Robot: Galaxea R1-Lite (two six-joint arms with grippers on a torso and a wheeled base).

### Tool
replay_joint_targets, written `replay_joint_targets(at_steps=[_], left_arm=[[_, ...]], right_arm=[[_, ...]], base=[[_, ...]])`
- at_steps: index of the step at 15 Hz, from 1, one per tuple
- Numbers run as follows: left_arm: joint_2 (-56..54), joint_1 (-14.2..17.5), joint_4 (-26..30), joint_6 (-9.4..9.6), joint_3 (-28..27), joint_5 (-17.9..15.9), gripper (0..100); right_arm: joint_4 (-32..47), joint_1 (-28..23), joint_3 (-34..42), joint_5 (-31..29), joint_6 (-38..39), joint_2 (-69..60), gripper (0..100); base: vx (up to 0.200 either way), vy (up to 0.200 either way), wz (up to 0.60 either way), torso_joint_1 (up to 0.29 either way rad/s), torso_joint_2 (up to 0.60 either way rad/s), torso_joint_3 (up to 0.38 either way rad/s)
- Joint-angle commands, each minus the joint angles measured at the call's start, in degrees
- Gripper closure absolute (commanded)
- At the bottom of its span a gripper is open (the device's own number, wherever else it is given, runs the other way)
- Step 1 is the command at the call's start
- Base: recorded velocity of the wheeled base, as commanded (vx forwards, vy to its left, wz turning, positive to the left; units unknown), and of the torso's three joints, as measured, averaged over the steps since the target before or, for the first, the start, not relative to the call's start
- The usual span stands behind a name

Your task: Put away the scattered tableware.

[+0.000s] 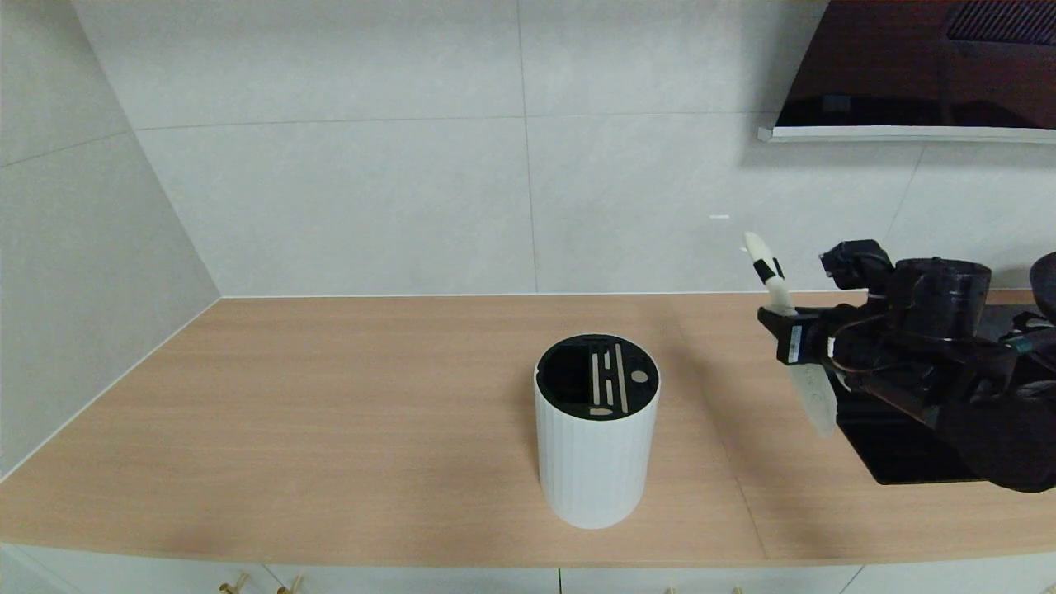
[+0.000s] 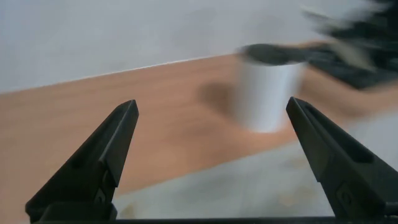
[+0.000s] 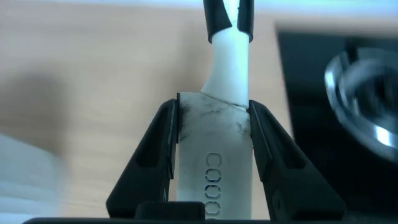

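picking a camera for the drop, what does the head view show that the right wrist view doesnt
Head view alone: the slotted black top of the holder, the hood and the tiled wall. Right wrist view alone: dark smudges and a row of small rings on the blade, plus a shiny metal rim by the cooktop. Both: the right gripper shut on the knife, the wood counter and the black cooktop.

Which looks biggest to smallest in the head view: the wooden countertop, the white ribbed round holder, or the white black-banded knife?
1. wooden countertop, by far
2. white ribbed round holder
3. white black-banded knife: about as long as the holder, but much thinner
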Motion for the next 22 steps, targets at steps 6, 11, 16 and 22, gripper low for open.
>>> replay_joint_targets(at_steps=[6, 11, 16, 22], left_arm=[[39.3, -11.8, -2.5, -4.03, -13.2, -17.6, 0], [60.4, -22.7, -37.5, -22.84, -13.9, -8.8, 0], [80.2, -32.4, -66.6, -28.82, -14.1, 6.0, 0], [84.6, -36.6, -74.7, -41.39, -14.2, 5.6, 0]], right_arm=[[9.8, 16.4, -1.4, -3.6, -0.3, -18.0, 100], [12.6, 27.3, -1.2, -4.0, 0.0, -19.3, 100], [12.5, 31.7, -0.8, -6.2, 0.1, -16.7, 100], [12.0, 34.5, 0.9, -6.2, 0.1, -17.0, 100]], base=[[0.0, 0.0, 0.0, 0.0, 0.0, 0.0], [0.0, 0.0, 0.0, 0.0, 0.0, 0.0], [0.0, 0.0, 0.0, 0.0, 0.0, 0.0], [0.0, 0.0, 0.0, 0.0, 0.0, 0.0]])
